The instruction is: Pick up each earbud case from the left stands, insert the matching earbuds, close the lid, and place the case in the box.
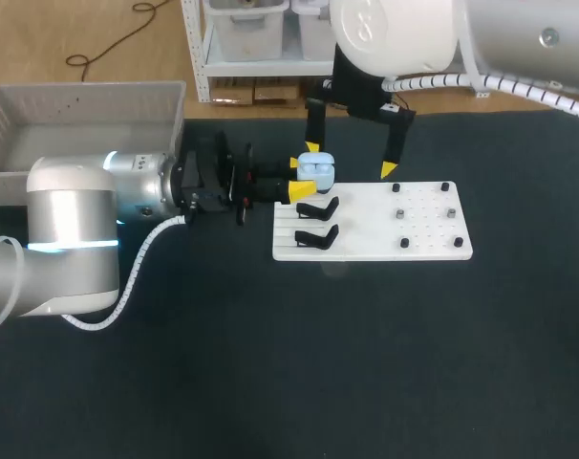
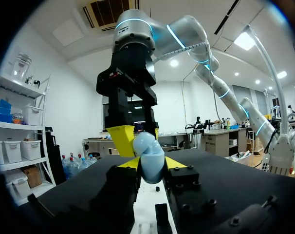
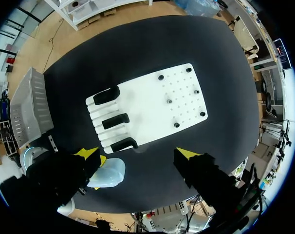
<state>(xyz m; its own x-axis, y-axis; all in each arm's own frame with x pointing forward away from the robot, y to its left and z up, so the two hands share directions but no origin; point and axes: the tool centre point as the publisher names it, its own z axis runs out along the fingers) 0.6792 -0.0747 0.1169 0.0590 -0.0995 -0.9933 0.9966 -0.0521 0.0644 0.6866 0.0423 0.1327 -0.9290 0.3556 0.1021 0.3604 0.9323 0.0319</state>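
silver-white arms (image 1: 75,225), coiled white cables (image 1: 141,258), black yellow-tipped fingers (image 1: 391,158).

Robotics lab: left arm (image 1: 75,239) and right arm (image 1: 395,33) flank a table (image 1: 366,363).

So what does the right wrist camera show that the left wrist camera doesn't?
Only the right wrist view: the whole white board from above, with all three black stands, and the grey box. Only the left wrist view: the left gripper shut on the earbud case from both sides, with the right arm upright behind it. Both: that light-blue case and part of the board.
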